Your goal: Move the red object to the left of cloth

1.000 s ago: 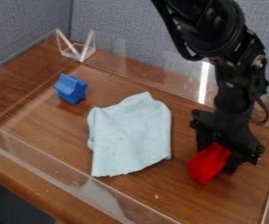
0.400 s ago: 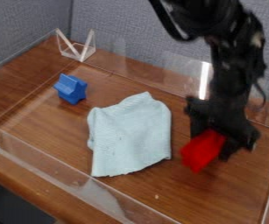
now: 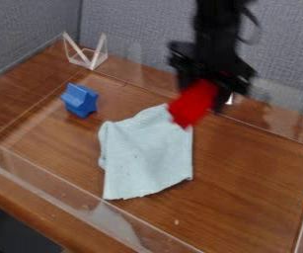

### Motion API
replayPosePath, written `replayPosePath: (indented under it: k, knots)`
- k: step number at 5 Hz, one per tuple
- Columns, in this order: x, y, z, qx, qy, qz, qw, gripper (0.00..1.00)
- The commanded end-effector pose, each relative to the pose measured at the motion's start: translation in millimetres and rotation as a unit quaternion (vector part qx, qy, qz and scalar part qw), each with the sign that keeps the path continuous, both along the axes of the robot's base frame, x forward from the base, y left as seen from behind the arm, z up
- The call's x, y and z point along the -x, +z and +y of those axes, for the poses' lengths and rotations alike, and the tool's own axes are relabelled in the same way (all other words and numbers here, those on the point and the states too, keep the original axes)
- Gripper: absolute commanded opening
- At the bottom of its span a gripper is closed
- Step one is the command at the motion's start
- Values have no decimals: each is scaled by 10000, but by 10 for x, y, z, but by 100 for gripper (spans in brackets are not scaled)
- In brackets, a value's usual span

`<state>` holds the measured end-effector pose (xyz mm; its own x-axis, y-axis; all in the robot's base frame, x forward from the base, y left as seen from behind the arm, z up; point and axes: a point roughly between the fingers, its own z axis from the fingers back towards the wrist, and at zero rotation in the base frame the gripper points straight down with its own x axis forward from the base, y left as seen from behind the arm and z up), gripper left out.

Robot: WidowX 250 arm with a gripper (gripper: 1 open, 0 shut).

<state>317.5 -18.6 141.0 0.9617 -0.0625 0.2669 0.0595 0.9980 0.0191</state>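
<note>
The red object (image 3: 192, 102) is a red block hanging in the air above the right upper part of the cloth (image 3: 146, 150), a pale green rag spread on the wooden table. My gripper (image 3: 204, 89) is shut on the red object from above, its black fingers clamped on the block's upper end. The arm rises from there out of the top of the picture.
A blue block (image 3: 79, 100) lies on the table left of the cloth. A clear plastic stand (image 3: 85, 49) sits at the back left. Low transparent walls (image 3: 36, 174) ring the wooden table (image 3: 246, 178).
The gripper has lifted the red object off the table at the right and carried it up and to the left, over the cloth's right edge.
</note>
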Motion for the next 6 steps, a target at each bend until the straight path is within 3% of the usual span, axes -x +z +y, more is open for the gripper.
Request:
replayPosePath:
  k: [1,2,3,4,6]
  knots:
    - [95,225,430,-21,345,-283,9990,0]
    - [213,137,786,-82,590,-167,9981,0]
    - [258,-41,1037,-135,727,-19,9973,0]
    - [255,-195,1130,-191,749,98,9970,0]
    - [269,-679,1225,-335,731,419,9959,0]
